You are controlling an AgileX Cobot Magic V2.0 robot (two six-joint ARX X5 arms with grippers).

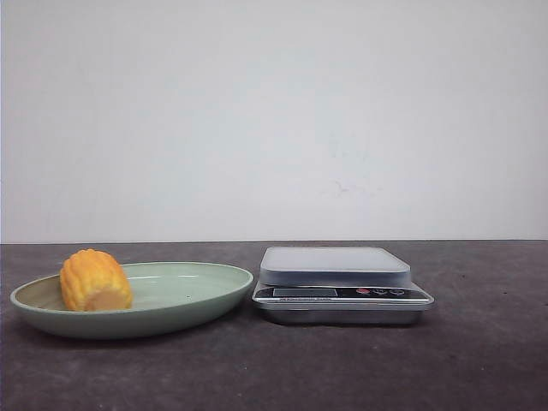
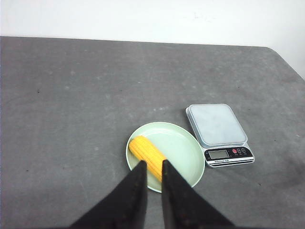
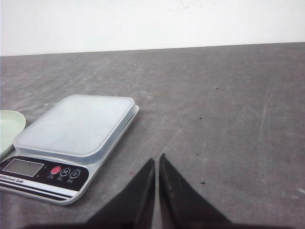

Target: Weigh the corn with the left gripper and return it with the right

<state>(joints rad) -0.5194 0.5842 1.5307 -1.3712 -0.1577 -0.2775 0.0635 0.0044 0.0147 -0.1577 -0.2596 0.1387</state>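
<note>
The corn point(image 1: 94, 280), a stubby yellow-orange cob piece, lies on the left part of a pale green plate point(image 1: 197, 295). A digital kitchen scale point(image 1: 336, 267) stands just right of the plate, its platform bare. Neither gripper shows in the front view. In the left wrist view, my left gripper point(image 2: 154, 164) hangs high above the near edge of the plate point(image 2: 181, 148) and the corn point(image 2: 144, 150). Its jaws are a narrow gap apart and empty. In the right wrist view, my right gripper point(image 3: 157, 160) is shut and empty above the dark table, to the right of the scale point(image 3: 76, 124).
The dark grey table point(image 1: 479, 342) runs back to a white wall. The scale's display and buttons point(image 2: 228, 153) face the front edge. A sliver of the plate rim point(image 3: 9, 126) shows beside the scale in the right wrist view.
</note>
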